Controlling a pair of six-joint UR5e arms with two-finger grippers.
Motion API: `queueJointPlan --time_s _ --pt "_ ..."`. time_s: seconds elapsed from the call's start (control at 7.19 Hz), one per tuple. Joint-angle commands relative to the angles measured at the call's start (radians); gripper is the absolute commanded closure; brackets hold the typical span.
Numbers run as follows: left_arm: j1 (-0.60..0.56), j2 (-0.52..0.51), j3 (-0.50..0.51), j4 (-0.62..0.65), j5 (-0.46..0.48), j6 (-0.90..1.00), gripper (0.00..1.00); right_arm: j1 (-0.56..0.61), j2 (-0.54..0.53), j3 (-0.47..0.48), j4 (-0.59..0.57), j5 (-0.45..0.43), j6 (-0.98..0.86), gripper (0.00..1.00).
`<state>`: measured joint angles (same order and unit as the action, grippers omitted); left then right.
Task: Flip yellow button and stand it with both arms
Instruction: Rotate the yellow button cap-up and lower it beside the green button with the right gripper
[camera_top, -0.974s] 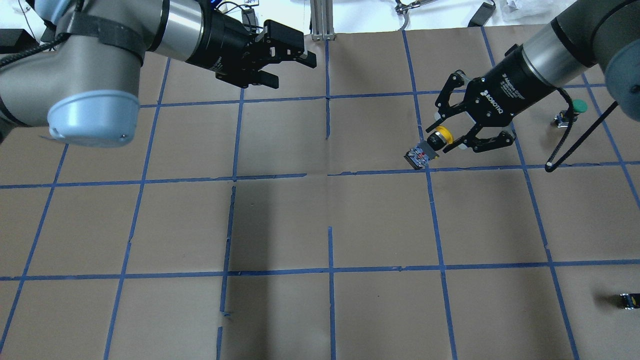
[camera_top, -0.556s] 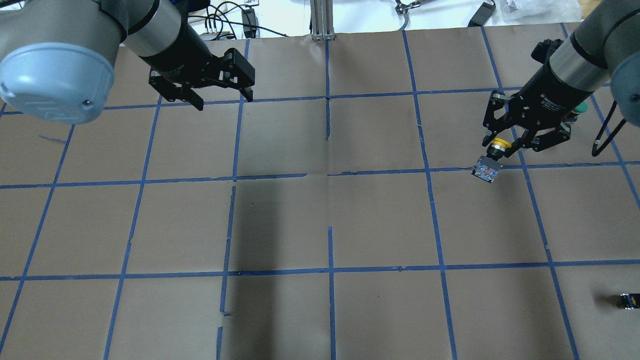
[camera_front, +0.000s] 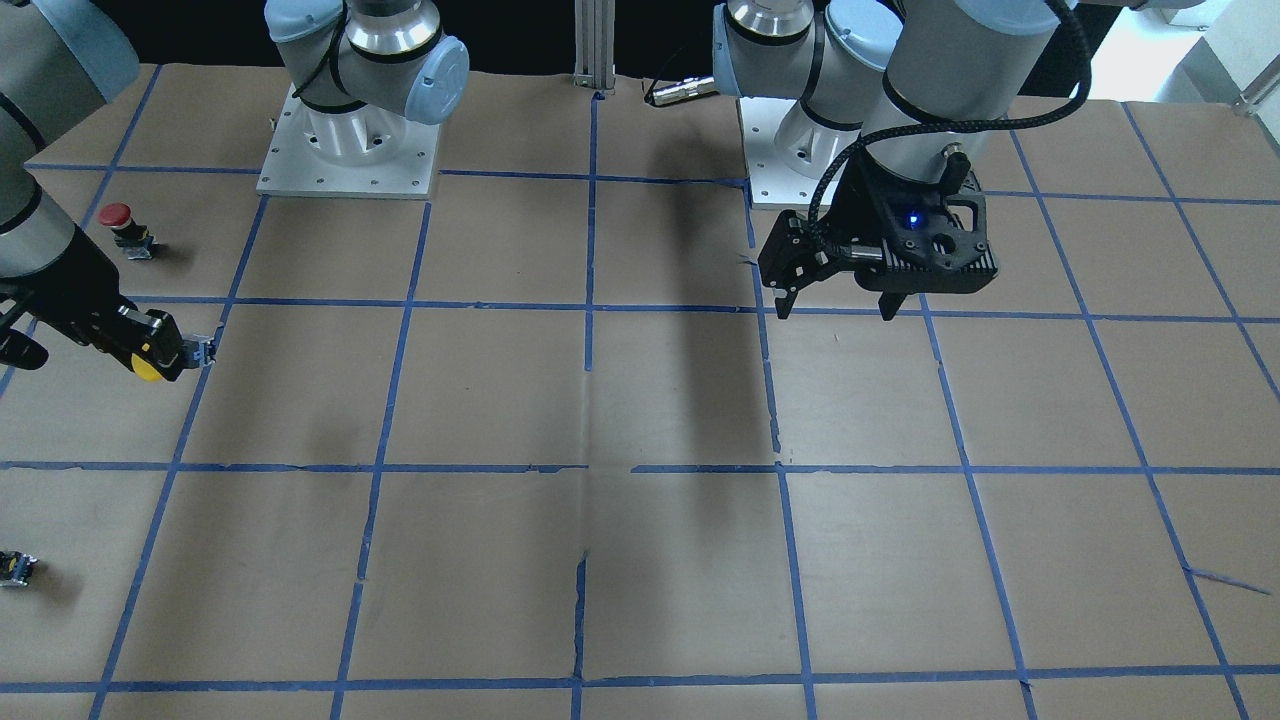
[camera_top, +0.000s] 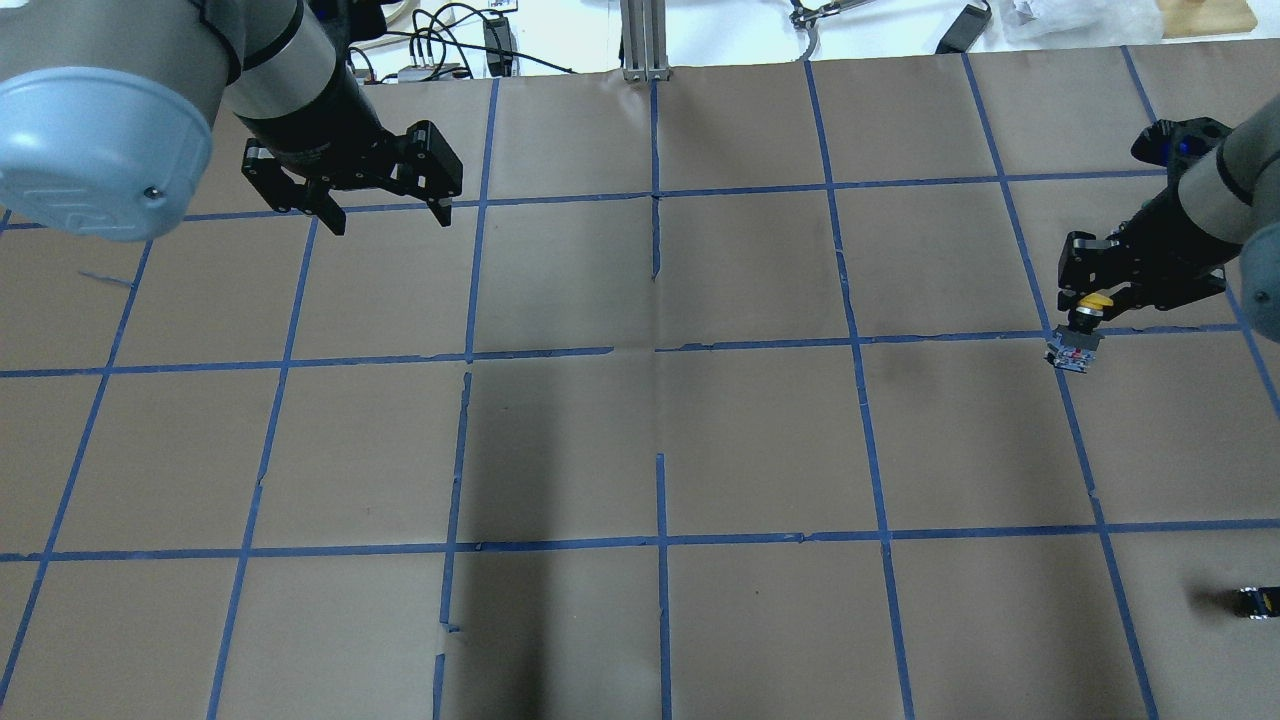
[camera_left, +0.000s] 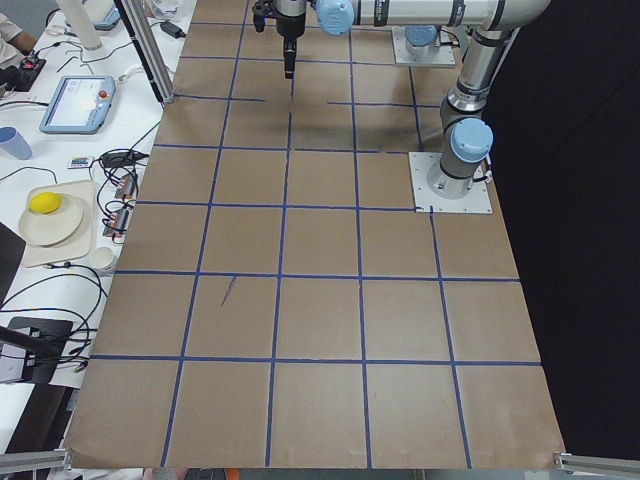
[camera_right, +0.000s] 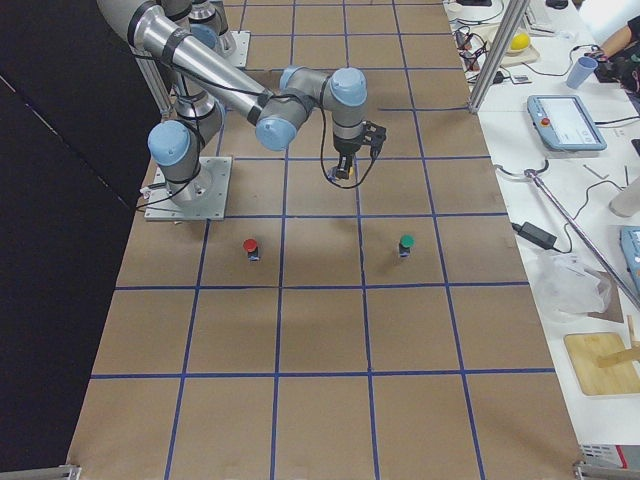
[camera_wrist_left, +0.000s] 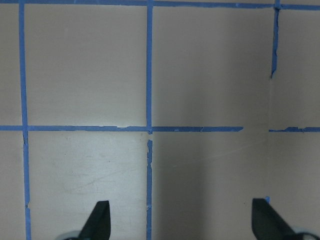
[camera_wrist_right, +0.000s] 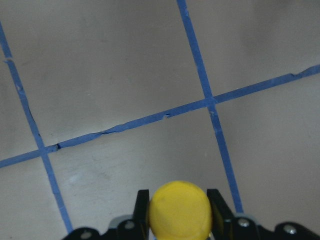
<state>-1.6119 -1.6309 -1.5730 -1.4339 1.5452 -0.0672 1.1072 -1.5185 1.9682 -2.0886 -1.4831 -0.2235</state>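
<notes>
The yellow button (camera_top: 1090, 299) is held by its yellow cap in my right gripper (camera_top: 1093, 305), which is shut on it, above the table at the far right of the overhead view. Its grey-black body (camera_top: 1072, 353) sticks out beyond the fingertips. The front view shows the button (camera_front: 150, 366) in the right gripper (camera_front: 160, 355) at the left edge. In the right wrist view the cap (camera_wrist_right: 179, 210) sits between the fingers. My left gripper (camera_top: 388, 218) is open and empty over the far left of the table; it also shows in the front view (camera_front: 835, 308) and the left wrist view (camera_wrist_left: 181, 222).
A red-capped button (camera_front: 118, 215) stands near the right arm's side; it also shows in the right view (camera_right: 250, 245), with a green-capped button (camera_right: 405, 243) beside it. The red-capped button's dark base shows at the near right. Brown paper with a blue tape grid (camera_top: 660, 345) covers the table.
My right gripper has carried the yellow button to the right, away from the table's middle. My left gripper has swung left from the middle, still open.
</notes>
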Motion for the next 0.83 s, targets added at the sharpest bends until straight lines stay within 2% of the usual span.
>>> queueJointPlan --time_s 0.0,0.28,0.7 --pt "0.001 0.005 -0.009 0.0 -0.001 0.013 0.0 -0.105 0.024 0.037 -0.175 0.001 -0.231 0.98" --pt "0.0 0.014 -0.013 -0.019 0.001 0.024 0.0 -0.151 0.09 0.066 -0.371 -0.006 -0.286 0.98" --pt "0.001 0.029 -0.012 -0.066 0.001 0.024 0.0 -0.201 0.109 0.101 -0.425 0.001 -0.293 0.98"
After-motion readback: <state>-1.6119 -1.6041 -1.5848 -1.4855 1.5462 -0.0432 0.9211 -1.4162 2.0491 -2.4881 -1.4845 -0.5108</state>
